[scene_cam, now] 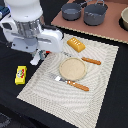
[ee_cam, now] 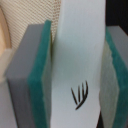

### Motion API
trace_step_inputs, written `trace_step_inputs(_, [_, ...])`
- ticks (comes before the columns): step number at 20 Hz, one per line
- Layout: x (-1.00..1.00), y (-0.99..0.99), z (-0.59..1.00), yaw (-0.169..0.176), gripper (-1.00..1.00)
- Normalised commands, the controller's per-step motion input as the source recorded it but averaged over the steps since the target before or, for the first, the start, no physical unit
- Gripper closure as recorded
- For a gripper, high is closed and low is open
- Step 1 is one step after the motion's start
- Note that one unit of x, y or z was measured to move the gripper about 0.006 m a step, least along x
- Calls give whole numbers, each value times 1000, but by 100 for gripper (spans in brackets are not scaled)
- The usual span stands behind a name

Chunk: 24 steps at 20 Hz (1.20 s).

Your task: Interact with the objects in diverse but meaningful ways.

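In the wrist view my gripper point(ee_cam: 77, 80) is shut on the white fish-like piece point(ee_cam: 80, 45), which carries a black fin mark. Its green-faced pads point(ee_cam: 40, 75) press on both sides of the piece. In the exterior view the gripper point(scene_cam: 36, 58) hangs low over the left edge of the striped mat point(scene_cam: 100, 95); the arm hides the piece there. The orange ridged loaf point(scene_cam: 76, 44) lies on the mat's far part. The yellow packet point(scene_cam: 20, 74) rests on the black table, off the mat on the exterior view's left.
A round tan plate point(scene_cam: 73, 68) sits mid-mat, with a wooden-handled knife point(scene_cam: 91, 61) beyond it and a fork point(scene_cam: 70, 82) in front. Two grey pots point(scene_cam: 71, 11) point(scene_cam: 95, 14) and a bowl point(scene_cam: 125, 19) stand on the brown board behind.
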Motion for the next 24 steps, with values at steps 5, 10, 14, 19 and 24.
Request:
trace_step_inputs(5, [61, -362, 211, 183, 100])
trace_step_inputs(10, [62, -418, 174, 173, 100])
trace_step_inputs(14, [115, -479, 146, 139, 100])
trace_step_inputs(19, [142, -485, 146, 113, 100])
trace_step_inputs(24, [415, -466, 232, 7, 100])
